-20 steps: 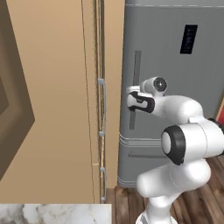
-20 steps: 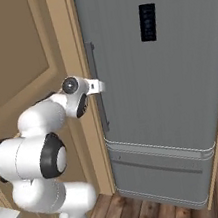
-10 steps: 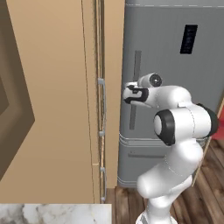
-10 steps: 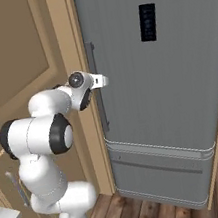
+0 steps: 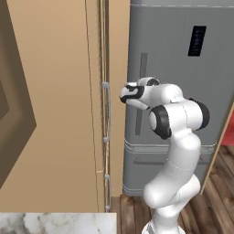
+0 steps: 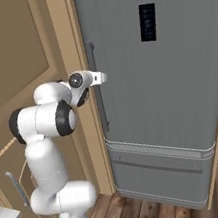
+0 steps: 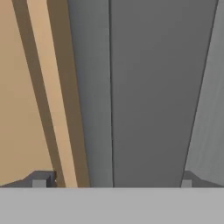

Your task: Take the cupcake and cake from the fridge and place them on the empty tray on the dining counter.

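- Arm (image 5: 176, 137): white with dark joints, rising from the base, bent at the elbow and reaching forward at about mid-height.
- Forearm and wrist (image 6: 60, 91): roughly level, aimed at the far side.
- Gripper (image 6: 101, 77): at the far end of the wrist, pointing forward; seen from the left at (image 5: 124, 95).
- Fingers (image 7: 41, 178): two small dark tips, set wide apart, the fridge's long vertical handle between them.

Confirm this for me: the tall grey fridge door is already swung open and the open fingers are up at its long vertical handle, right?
Not quite. The tall grey fridge door is shut, flush with its body, as the right base view shows. The rest holds: the gripper has its fingers open at the long vertical handle.
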Available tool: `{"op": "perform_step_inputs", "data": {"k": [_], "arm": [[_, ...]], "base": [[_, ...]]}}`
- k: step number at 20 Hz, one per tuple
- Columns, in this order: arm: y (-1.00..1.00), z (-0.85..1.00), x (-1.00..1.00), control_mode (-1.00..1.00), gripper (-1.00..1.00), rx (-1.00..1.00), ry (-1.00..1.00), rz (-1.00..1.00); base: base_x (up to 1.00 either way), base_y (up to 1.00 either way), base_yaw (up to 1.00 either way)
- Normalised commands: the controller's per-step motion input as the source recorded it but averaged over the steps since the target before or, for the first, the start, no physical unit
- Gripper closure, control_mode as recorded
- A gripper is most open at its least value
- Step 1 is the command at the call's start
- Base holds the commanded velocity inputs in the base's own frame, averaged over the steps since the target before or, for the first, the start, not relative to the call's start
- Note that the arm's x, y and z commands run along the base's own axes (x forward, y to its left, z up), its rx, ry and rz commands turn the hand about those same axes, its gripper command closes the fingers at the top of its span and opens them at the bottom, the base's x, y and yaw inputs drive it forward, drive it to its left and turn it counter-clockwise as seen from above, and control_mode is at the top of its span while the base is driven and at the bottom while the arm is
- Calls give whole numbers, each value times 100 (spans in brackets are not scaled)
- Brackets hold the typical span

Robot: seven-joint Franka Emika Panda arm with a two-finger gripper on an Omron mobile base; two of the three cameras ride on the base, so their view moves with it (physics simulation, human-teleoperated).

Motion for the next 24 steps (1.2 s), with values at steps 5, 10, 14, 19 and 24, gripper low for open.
{"op": "perform_step_inputs", "data": {"k": [5, 10, 14, 19, 24], "arm": [[-15, -6, 65, -100, -100, 0, -6, 0], [-21, 0, 63, -100, 100, 0, -1, 0], [-16, 0, 71, -100, 100, 0, 3, 3], [-31, 0, 72, -100, 100, 0, 9, 13], [-44, 0, 15, -100, 100, 0, 9, 12]], "base": [[0, 0, 0], [0, 0, 0], [0, 0, 0], [0, 0, 0], [0, 0, 0]]}}
